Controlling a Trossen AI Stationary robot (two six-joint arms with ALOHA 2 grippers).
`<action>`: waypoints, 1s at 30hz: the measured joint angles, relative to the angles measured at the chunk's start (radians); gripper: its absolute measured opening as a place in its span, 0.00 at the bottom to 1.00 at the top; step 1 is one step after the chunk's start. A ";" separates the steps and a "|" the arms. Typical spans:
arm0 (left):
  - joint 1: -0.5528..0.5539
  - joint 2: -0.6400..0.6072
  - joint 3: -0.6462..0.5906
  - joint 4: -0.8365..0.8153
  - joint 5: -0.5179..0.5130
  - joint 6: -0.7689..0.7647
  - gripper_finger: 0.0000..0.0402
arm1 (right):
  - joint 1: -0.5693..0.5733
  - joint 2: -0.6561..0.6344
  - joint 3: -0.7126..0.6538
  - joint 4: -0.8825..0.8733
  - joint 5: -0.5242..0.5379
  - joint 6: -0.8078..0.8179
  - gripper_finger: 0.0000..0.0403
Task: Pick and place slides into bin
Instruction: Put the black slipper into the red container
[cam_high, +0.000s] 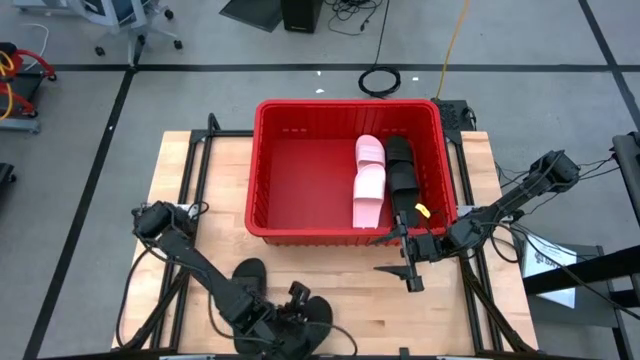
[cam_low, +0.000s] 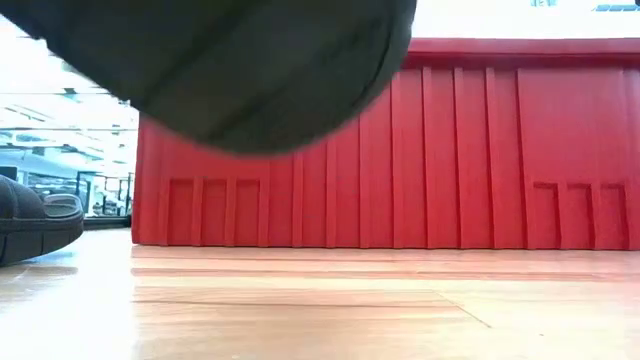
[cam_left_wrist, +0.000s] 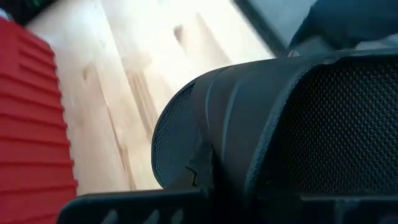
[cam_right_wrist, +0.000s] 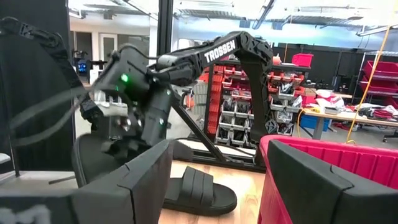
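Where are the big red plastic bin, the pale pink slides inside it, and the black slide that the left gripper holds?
big red plastic bin (cam_high: 300, 175), high view, bare floor inside.
pale pink slides (cam_high: 369, 185), high view, strap of the nearer one.
black slide (cam_left_wrist: 323, 124), left wrist view, its textured strap.

The big bright red plastic bin fills the table's far middle; its left half lies bare, while 2 pale pink slide sandals and 2 matte black slide sandals crowd its right side. The pale wooden tabletop left of it is open. Near the front edge, black sandals and the left gripper block passage.
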 joint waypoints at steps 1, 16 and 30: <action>-0.006 -0.005 0.000 0.016 -0.005 0.004 0.03 | 0.000 0.000 0.000 0.000 0.000 0.000 0.63; -0.059 -0.096 0.000 0.149 -0.095 0.112 0.01 | 0.000 0.000 0.000 0.001 0.000 0.000 0.63; -0.036 -0.240 0.000 0.168 -0.202 0.259 0.01 | 0.000 0.000 0.000 -0.011 0.000 0.022 0.63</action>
